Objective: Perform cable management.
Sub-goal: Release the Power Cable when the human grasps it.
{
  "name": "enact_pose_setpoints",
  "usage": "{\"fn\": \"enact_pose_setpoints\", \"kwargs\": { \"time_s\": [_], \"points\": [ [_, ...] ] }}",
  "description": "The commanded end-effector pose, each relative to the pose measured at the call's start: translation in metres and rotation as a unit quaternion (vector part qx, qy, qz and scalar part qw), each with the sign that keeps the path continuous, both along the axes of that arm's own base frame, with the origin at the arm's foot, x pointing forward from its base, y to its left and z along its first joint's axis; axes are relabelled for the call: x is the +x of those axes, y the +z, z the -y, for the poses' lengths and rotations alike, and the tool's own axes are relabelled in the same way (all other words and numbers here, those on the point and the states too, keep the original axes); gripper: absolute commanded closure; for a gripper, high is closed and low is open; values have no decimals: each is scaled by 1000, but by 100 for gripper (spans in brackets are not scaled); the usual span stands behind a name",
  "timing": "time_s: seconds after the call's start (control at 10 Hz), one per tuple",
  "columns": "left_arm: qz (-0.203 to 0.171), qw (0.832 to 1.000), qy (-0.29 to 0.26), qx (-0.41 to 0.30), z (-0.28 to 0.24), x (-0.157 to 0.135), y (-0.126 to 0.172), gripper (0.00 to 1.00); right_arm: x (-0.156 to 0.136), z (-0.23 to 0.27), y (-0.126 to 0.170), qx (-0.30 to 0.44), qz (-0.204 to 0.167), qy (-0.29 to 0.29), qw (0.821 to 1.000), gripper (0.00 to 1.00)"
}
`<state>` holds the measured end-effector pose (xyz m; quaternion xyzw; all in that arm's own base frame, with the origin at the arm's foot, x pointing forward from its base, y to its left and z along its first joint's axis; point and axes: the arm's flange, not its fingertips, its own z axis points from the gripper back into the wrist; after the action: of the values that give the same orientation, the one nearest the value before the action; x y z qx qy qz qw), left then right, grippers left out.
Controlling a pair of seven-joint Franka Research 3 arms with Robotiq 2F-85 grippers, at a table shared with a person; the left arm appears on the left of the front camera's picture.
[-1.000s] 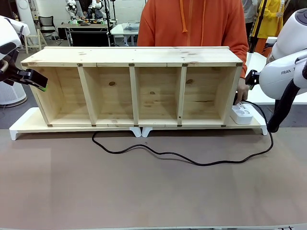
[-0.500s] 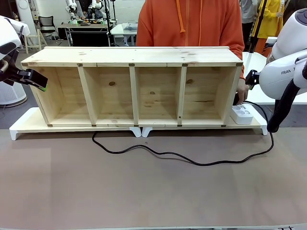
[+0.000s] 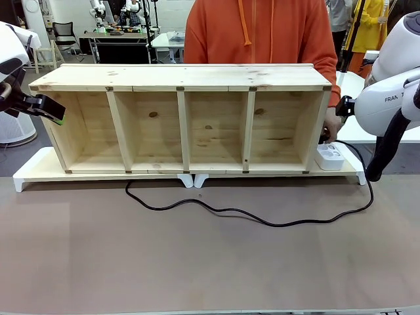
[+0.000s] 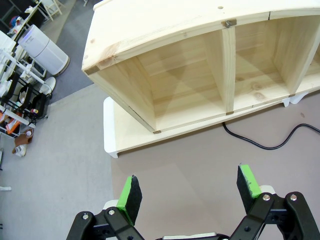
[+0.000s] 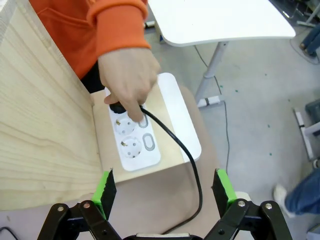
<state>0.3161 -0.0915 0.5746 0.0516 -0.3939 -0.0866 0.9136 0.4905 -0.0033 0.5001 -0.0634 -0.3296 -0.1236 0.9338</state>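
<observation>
Running across the table (image 3: 197,262) in front of the shelf (image 3: 187,118), the cable (image 3: 249,215) lies in a loose wave from below the second compartment to the right end, then curves up to the power strip (image 3: 330,156). The strip sits on the white base (image 3: 29,172) just beside the shelf's right end. A person's hand (image 5: 127,80) rests on the plug (image 5: 116,107) at the strip's far socket. The left claw (image 4: 188,191) hangs above the table near the shelf's left end, fingers apart, nothing between them. The right claw (image 5: 162,189) hangs over the strip, fingers likewise wide apart and empty, clear of cable and hand.
</observation>
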Motion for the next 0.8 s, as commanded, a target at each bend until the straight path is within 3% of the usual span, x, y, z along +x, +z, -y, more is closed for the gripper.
{"fn": "enact_pose_setpoints", "kwargs": {
  "time_s": [0.0,0.7],
  "points": [
    [0,1000,2,-1,0,0,0,0,0,-1,-1,5,-2,-2,1000,0],
    [0,1000,2,-1,0,0,0,0,0,-1,-1,5,-2,-2,1000,0]
  ]
}}
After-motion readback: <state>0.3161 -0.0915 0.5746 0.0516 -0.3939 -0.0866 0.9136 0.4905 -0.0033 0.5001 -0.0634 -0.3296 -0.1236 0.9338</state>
